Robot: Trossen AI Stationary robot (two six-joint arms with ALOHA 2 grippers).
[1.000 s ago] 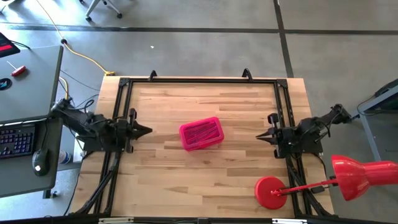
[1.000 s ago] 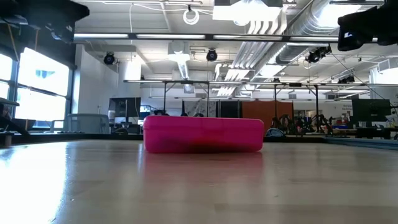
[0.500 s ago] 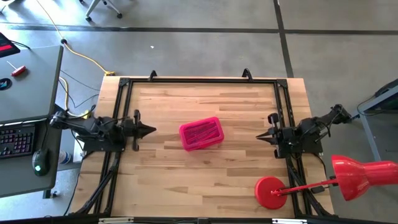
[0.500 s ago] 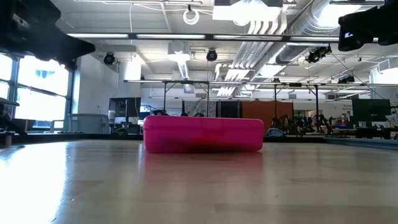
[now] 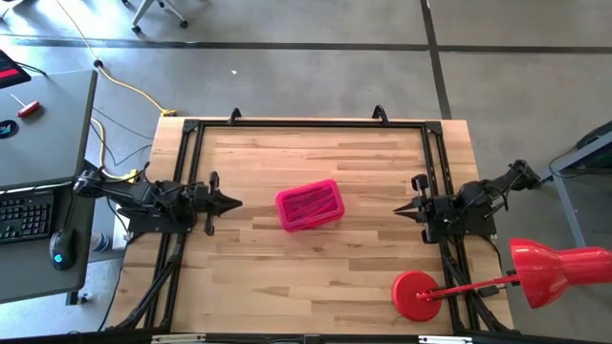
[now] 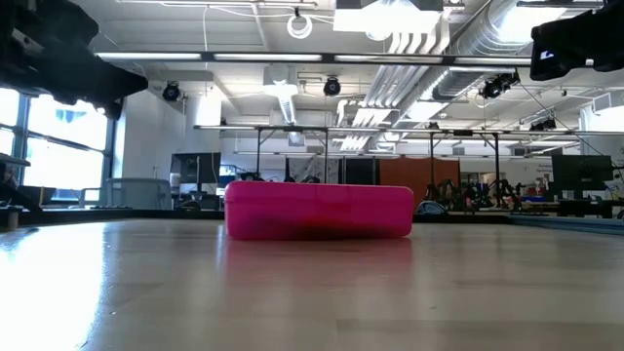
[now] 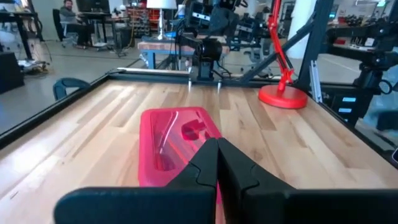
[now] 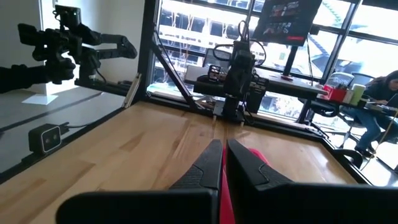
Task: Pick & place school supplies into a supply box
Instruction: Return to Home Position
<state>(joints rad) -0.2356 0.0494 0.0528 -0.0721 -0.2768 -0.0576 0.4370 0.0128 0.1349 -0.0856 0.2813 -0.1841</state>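
The supply box (image 5: 309, 205), a translucent pink case, lies flat on the wooden table near its middle. It also shows in the low view (image 6: 319, 210). Shapes of school supplies (image 7: 180, 134) show dimly inside it. My left gripper (image 5: 234, 202) hovers level on the box's left, its fingers (image 7: 205, 165) shut with nothing between them, pointing at the box. My right gripper (image 5: 399, 211) hovers level on the box's right, shut and pointing at the box (image 8: 258, 157). Neither touches the box.
A red desk lamp stands with its round base (image 5: 416, 294) on the table's near right corner and its head (image 5: 559, 270) beyond the right edge. A black frame (image 5: 306, 124) runs along the table's edges. A desk with a keyboard (image 5: 24, 215) stands to the left.
My left arm has sunk and swung straighter, so that its gripper has come a little nearer the supply box and now points level at it. The box and my right arm have kept still.
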